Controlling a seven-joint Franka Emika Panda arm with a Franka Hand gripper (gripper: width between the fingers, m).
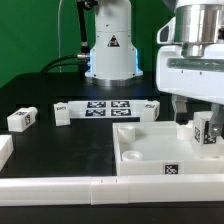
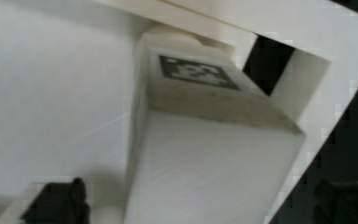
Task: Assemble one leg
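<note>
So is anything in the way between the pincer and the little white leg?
Nothing visible. The pincer is already down at the leg, which stands upright on the white tray-like panel at the exterior view's right. In the wrist view the leg fills the frame.

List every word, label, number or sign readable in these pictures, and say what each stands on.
No readable words or numbers.
Warning triangle sign on the robot base; symbol too small to read.
Black-and-white square tags, patterns only, no text: on the leg at the end effector, the marker board, the panel, a loose leg.
</note>
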